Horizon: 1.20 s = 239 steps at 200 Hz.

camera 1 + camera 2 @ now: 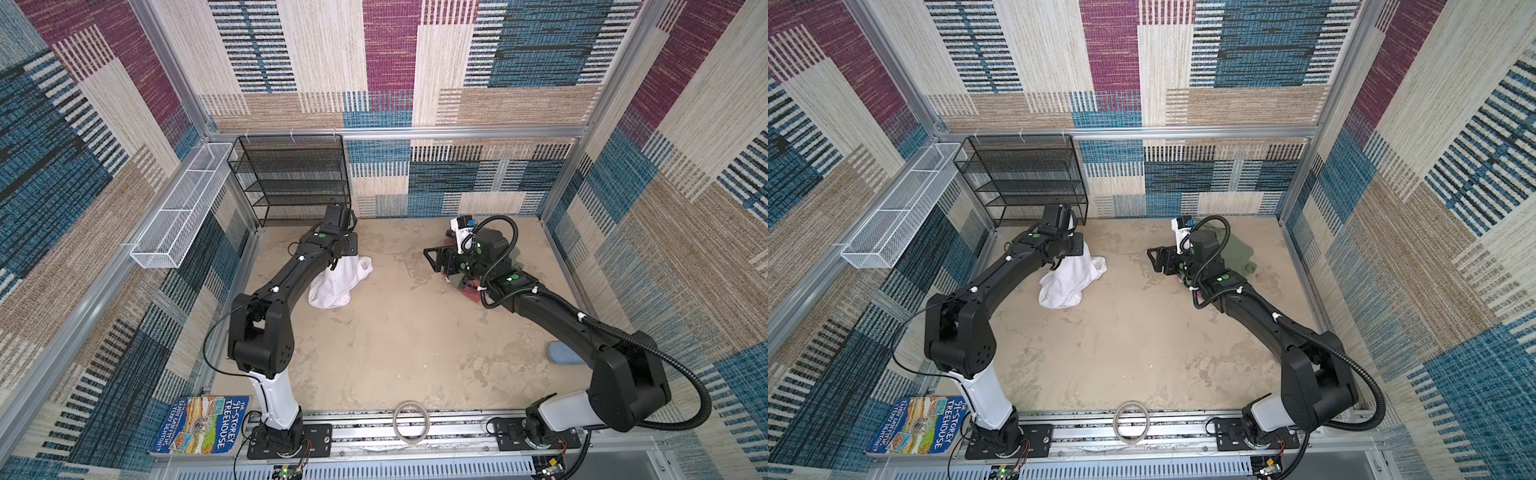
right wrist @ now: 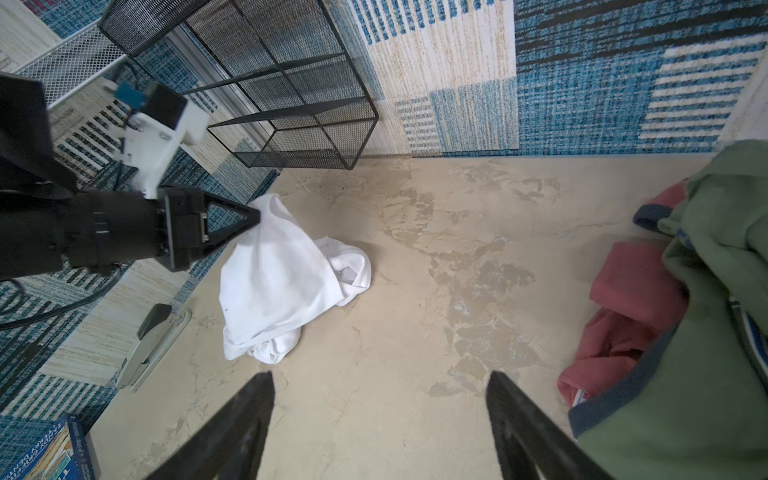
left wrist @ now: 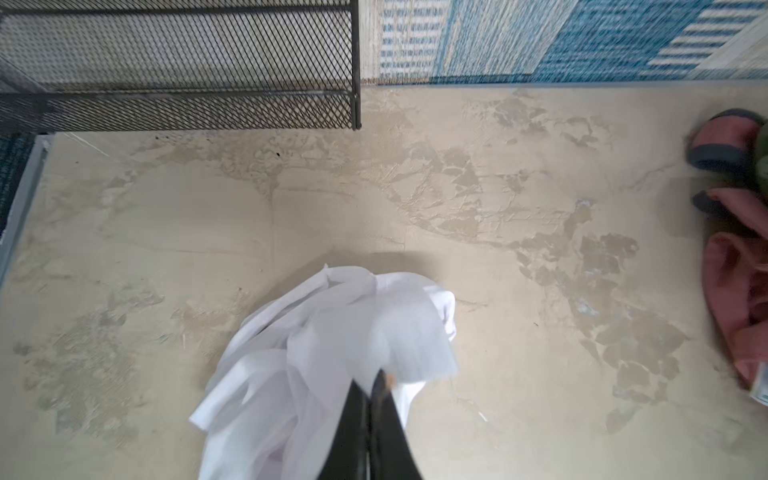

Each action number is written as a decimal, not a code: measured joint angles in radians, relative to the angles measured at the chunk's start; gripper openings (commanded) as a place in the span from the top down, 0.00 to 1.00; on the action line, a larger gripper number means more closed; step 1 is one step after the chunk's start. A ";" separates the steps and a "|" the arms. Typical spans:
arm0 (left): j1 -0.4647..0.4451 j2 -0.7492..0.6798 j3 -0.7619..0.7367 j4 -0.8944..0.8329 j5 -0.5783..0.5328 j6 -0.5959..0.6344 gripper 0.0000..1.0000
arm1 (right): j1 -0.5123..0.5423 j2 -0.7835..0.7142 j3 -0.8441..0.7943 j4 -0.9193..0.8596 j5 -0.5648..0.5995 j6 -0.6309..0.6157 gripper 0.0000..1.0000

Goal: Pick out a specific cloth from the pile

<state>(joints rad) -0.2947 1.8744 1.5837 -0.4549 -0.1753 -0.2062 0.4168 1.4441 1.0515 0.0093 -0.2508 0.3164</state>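
Left gripper (image 3: 369,384) pinches the cloth (image 3: 332,332), hanging seemingly vertical; right gripper (image 2: 380,378) stands apart.

Robot lab cell: aluminium frame (image 1: 415,133), carpet-tile walls (image 1: 324,50), rail-mounted arms (image 1: 282,278)

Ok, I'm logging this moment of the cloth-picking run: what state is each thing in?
Plain white soft cloth: one end pinched and raised, the rest bunched on the table, apart from the pile.
Left gripper: shut on the cloth.
Right gripper: open, empty.
Pile of olive-green and red-pink garments: heaped, not gripped.
Black mesh shelf rack: upright, empty.
Paperback book: closed, flat.
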 measured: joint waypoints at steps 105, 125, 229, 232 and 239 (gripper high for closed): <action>0.044 -0.258 -0.291 0.054 0.048 -0.062 0.45 | 0.000 0.025 0.026 -0.010 -0.001 -0.001 0.17; 0.047 -0.372 -0.417 0.044 0.050 -0.113 0.45 | 0.000 0.064 0.051 -0.014 -0.012 -0.001 0.17; 0.071 -0.509 -0.750 0.065 0.150 -0.333 0.43 | 0.000 0.150 0.106 0.005 -0.107 -0.003 0.18; 0.072 -0.505 -0.751 0.071 0.154 -0.337 0.43 | 0.000 0.147 0.103 0.006 -0.108 -0.003 0.18; 0.074 -0.496 -0.752 0.087 0.158 -0.344 0.44 | 0.000 0.143 0.098 0.007 -0.108 -0.003 0.18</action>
<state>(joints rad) -0.2207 1.3788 0.8322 -0.3679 -0.0170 -0.5507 0.4168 1.5871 1.1496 0.0166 -0.3588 0.3134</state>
